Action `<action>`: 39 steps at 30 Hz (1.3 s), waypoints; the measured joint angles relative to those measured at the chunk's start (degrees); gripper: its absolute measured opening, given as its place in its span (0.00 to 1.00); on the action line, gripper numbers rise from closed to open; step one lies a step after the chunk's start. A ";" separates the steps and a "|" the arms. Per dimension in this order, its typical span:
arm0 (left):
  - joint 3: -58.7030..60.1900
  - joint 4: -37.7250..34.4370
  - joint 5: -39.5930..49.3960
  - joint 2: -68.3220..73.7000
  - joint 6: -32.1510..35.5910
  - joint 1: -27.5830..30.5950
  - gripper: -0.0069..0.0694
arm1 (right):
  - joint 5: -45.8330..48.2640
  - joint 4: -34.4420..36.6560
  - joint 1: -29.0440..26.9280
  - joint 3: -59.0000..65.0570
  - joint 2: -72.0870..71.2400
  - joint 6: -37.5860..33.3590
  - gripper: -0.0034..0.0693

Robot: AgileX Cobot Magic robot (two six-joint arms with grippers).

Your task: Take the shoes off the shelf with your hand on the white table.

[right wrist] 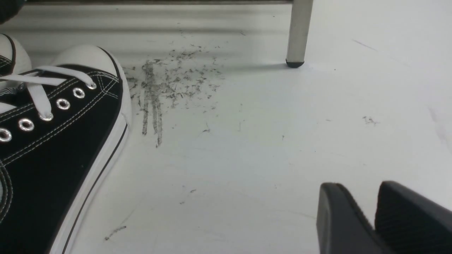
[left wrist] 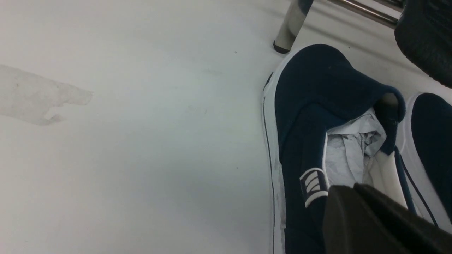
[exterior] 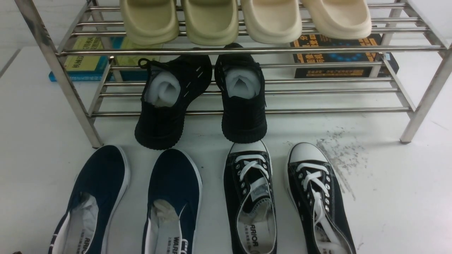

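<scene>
Front view shows the navy shoes point(exterior: 130, 201) standing side by side on the white table point(exterior: 395, 197), toes toward the shelf point(exterior: 247, 51), on the robot's left half of the tabletop. Just to their right sit the black white-laced sneakers point(exterior: 286, 201), and behind both pairs the black knit sneakers point(exterior: 201, 98) lean off the shelf's lower tier, their heels out over its front edge. Two olive-green and two cream slides point(exterior: 243, 19) fill the top tier, and books point(exterior: 339, 56) lie behind the rack. Neither arm shows from this angle.

From the left wrist, the left gripper point(left wrist: 356, 208) hangs right over the rear part of the leftmost navy shoe, its dark fingers point(left wrist: 374, 222) covering the shoe's side wall near the striped tab, above the crumpled paper stuffing point(left wrist: 353, 151). No gap shows between the two fingers; they look pressed together, and whether the shoe's edge is caught between them I cannot tell, since the tips are lost against the dark fabric. The second navy shoe lies just beside, and a shelf leg point(left wrist: 291, 24) stands near the toe.

From the right wrist, the right gripper point(right wrist: 378, 211) hovers over bare table, well apart from the navy pair, its two black pads point(right wrist: 339, 218) standing a narrow slot apart with nothing between them. A laced sneaker and the grey-black scuff specks point(right wrist: 169, 84) lie ahead of it.
</scene>
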 joint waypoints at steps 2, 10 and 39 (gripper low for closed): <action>0.00 0.02 0.00 0.00 -0.04 1.31 0.14 | 0.00 0.00 0.00 0.00 0.00 0.00 0.31; 0.00 0.27 -0.14 0.00 0.02 1.90 0.15 | 0.00 0.00 0.00 0.00 0.00 0.00 0.33; 0.00 0.45 -0.26 0.00 0.14 1.90 0.19 | 0.00 0.00 0.00 0.00 0.00 0.00 0.37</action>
